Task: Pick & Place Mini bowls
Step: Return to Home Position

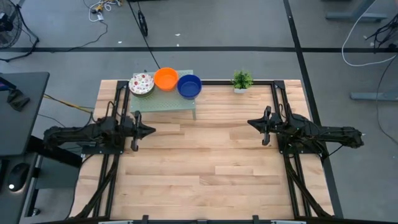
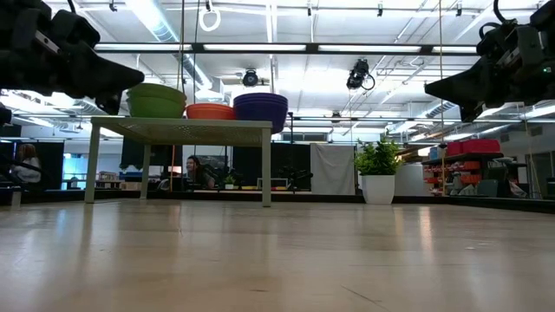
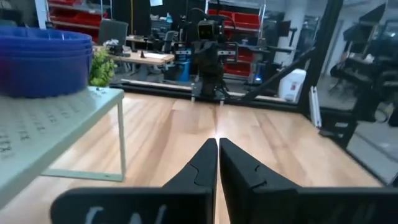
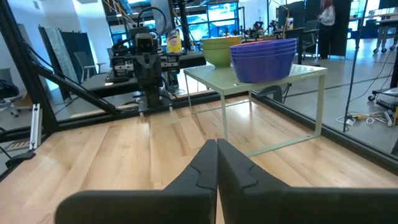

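Three stacks of mini bowls stand on a small pale green stand (image 1: 163,101) at the table's far left: white with red speckles (image 1: 141,83), orange (image 1: 166,78) and blue (image 1: 189,86). The blue stack (image 3: 43,61) also shows in the left wrist view, and the blue bowls (image 4: 263,58) in the right wrist view. My left gripper (image 1: 149,130) hovers shut just near of the stand, above the table. My right gripper (image 1: 252,122) hovers shut over the table's right half, pointing left. The shut fingertips show in each wrist view, left (image 3: 217,152) and right (image 4: 216,151).
A small green potted plant (image 1: 242,79) stands at the far edge, right of the stand. The stand's thin legs (image 3: 121,140) rest on the wooden tabletop (image 1: 205,168). Dark frame rails (image 1: 277,99) run along the table's left, right and far sides.
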{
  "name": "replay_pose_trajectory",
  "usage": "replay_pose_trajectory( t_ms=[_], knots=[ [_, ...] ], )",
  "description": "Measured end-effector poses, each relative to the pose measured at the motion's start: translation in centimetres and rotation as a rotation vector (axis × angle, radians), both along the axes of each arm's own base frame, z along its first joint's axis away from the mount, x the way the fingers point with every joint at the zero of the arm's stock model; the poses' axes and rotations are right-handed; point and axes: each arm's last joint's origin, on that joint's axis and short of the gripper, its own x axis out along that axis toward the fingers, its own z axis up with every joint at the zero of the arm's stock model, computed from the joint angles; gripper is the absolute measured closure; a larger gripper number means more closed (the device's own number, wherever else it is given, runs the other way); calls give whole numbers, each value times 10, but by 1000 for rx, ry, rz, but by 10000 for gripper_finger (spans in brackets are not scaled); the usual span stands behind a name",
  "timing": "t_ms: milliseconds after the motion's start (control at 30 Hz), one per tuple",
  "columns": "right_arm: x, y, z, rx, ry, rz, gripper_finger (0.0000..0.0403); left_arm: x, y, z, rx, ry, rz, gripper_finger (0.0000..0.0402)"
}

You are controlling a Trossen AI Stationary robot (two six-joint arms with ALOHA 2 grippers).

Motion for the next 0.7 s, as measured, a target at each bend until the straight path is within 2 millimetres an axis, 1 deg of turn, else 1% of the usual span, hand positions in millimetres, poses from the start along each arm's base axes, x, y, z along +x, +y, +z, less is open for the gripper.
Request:
replay_pose_trajectory(
  t_ms=[267,433,633,700],
  knots=[
    [0,0,0,0,0,0,399,0,0,1,-160,-25,-6,381],
    [-1,3,1,-1,-17,28,399,0,0,1,-164,-27,-7,381],
    [-4,6,9,-5,-104,60,399,0,0,2,-165,-30,-8,381],
    [-4,7,10,-33,-101,70,399,0,0,2,-165,-30,-9,380]
  ],
)
